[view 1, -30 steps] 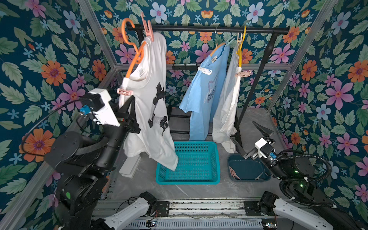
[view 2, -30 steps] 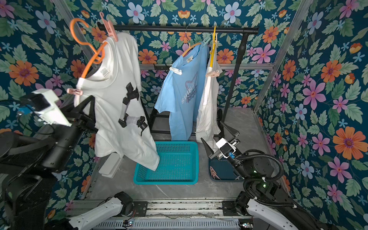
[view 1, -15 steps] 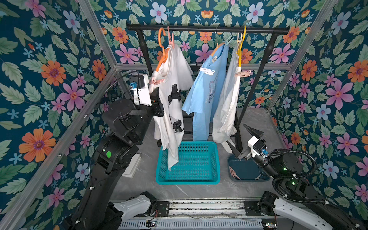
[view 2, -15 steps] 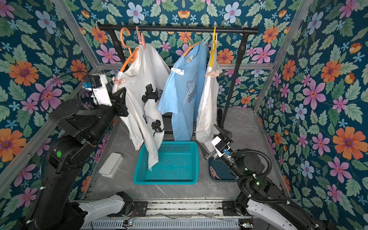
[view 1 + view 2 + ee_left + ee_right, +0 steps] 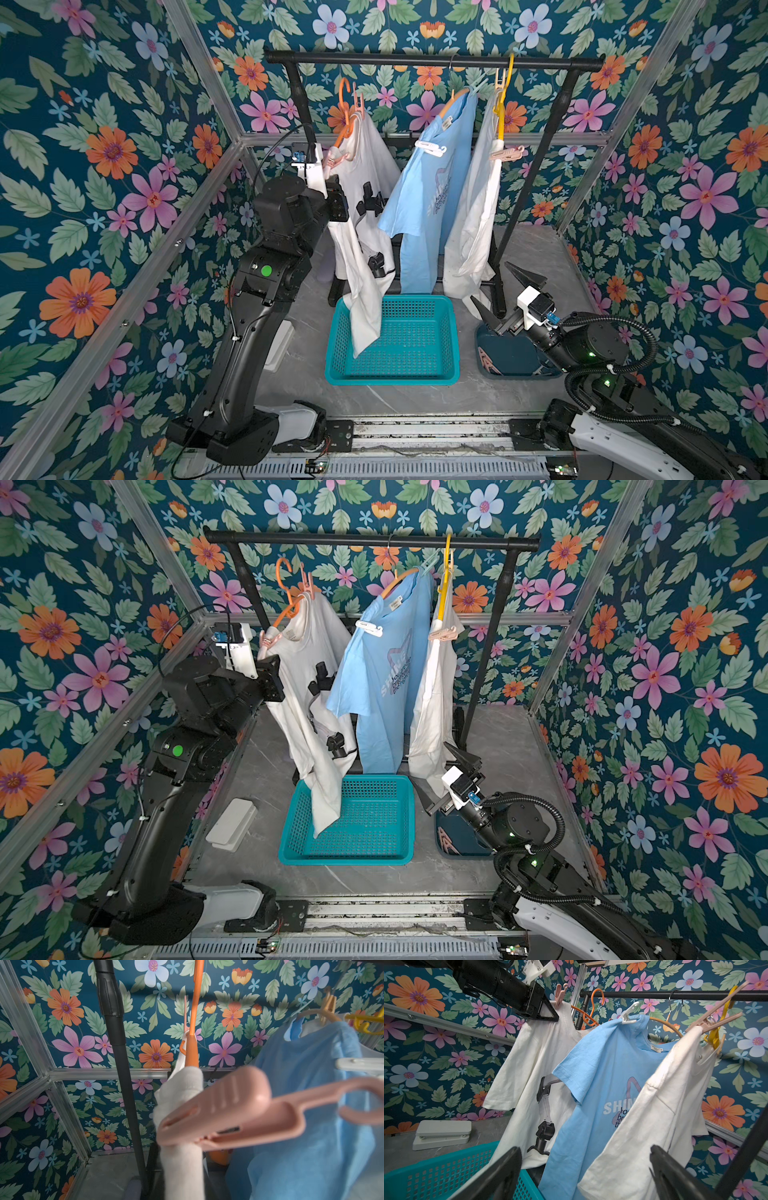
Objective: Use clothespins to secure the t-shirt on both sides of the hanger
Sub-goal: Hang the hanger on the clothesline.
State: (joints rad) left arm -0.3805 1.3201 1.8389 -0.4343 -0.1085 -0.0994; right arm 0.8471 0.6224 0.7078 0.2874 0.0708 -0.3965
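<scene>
Clothespins (image 5: 335,159) in pink clamp the white t-shirt (image 5: 365,174) onto its orange hanger (image 5: 347,121), 1 at the near shoulder and 1 up by the hook. The left tool (image 5: 552,1017) is pressed together on that near shoulder, just beside the pin. The right tool (image 5: 489,281) hangs low over a dark tray (image 5: 507,357) beside the teal basket (image 5: 390,376), with its 2 fingers spread wide and empty.
</scene>
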